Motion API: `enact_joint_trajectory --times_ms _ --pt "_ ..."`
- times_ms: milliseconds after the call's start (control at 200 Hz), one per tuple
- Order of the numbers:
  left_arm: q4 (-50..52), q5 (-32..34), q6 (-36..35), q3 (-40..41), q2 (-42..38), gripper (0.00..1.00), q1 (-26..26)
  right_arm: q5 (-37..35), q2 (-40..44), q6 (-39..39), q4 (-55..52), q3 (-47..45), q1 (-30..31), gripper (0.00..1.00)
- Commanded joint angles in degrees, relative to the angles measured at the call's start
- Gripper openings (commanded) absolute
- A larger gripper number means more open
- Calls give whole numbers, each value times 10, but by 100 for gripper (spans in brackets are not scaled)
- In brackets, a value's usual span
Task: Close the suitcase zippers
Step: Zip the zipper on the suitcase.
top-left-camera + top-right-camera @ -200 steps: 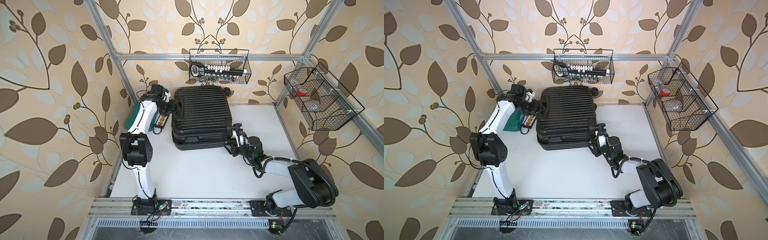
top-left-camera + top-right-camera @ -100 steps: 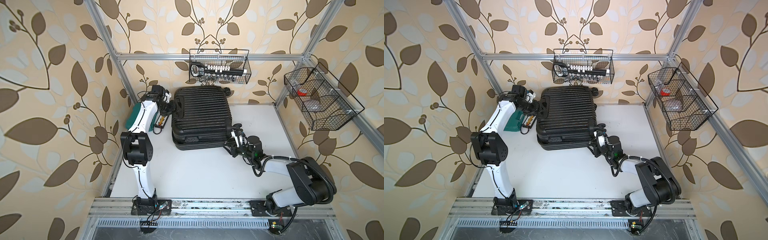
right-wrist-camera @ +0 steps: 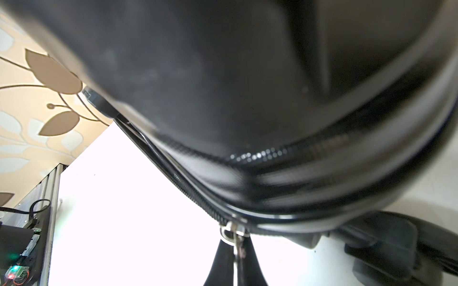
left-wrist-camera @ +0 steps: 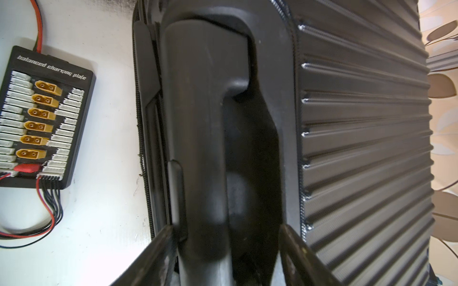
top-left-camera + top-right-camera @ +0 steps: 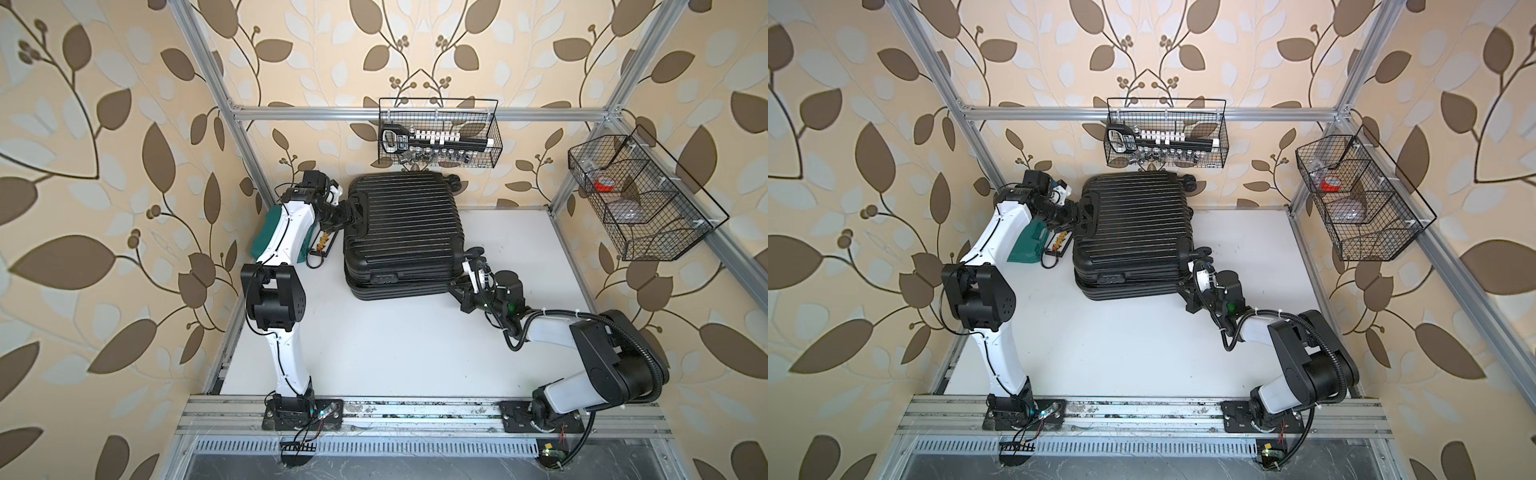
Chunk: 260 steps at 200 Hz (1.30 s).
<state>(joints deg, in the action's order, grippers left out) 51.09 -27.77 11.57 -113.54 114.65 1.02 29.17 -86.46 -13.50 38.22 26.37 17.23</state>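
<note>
Right wrist view puts us hard against the near right corner of the suitcase (image 3: pixel 223 74). There the right gripper (image 3: pixel 235 250) has its fingertips pinched together on the small silver zipper pull (image 3: pixel 233 234), which hangs from the zippers (image 3: pixel 188 190), the toothed track round the rim. In both top views the case lies flat on the far part of the white table (image 5: pixel 415 353), left of centre, under the wire basket (image 5: pixel 438 133) on the far wall. At its left side the left gripper (image 4: pixel 226 237) stands with jaws wide, straddling the moulded handle (image 4: pixel 198 123) and not clamped on it, with a charging plate (image 4: pixel 42 116) just beside.

We judge the pull is now caught and the drag is the step in hand. The next move calls for drawing the pull along the track and round the corner, in line with the teeth, while the left arm steadies the case. We cannot tell which stretch is already zipped.
</note>
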Motion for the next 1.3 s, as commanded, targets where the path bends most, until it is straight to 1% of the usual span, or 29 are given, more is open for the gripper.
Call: enact_joint_trajectory --times_ms 0,255,340,405,560,615,650,695,725,745,825,890,990,1095,1125,1160,1220,1295 --pt "6 -22 -3 -11 2 67 -4 -8 8 0 33 12 -3 0" --pt "5 -33 10 -14 15 66 -4 -9 22 6 22 3 -3 0" --pt "7 -27 18 -16 21 59 -4 -11 29 7 18 3 -2 0" --pt "8 -6 33 -16 26 53 -5 -13 37 9 12 2 -1 0" --pt "9 21 64 -17 25 48 4 -26 61 24 -12 3 7 0" --pt "12 55 78 -18 21 43 15 -32 71 31 -21 3 12 0" --pt "12 80 88 -18 18 37 25 -38 76 36 -27 3 17 0" --pt "16 117 109 -18 15 31 40 -49 83 45 -35 3 25 0" --pt "19 146 126 -18 11 24 49 -57 88 52 -41 3 30 0" --pt "23 162 139 -19 11 21 55 -60 90 56 -44 4 34 0" --pt "42 210 187 -20 2 19 76 -73 97 66 -58 6 46 0" --pt "50 228 225 -15 -8 19 89 -82 102 75 -68 5 59 0" --pt "40 222 291 7 -33 19 107 -98 113 84 -76 1 83 0" --pt "-14 210 364 62 -71 19 126 -120 133 90 -78 -4 119 0" --pt "-29 205 370 76 -80 19 130 -128 139 92 -81 -4 131 0" --pt "-37 203 406 86 -89 19 134 -137 144 93 -85 -4 142 0" --pt "-51 197 434 99 -99 18 142 -148 152 94 -92 -2 162 0" --pt "-55 206 467 106 -110 17 155 -152 159 95 -94 -1 185 0"
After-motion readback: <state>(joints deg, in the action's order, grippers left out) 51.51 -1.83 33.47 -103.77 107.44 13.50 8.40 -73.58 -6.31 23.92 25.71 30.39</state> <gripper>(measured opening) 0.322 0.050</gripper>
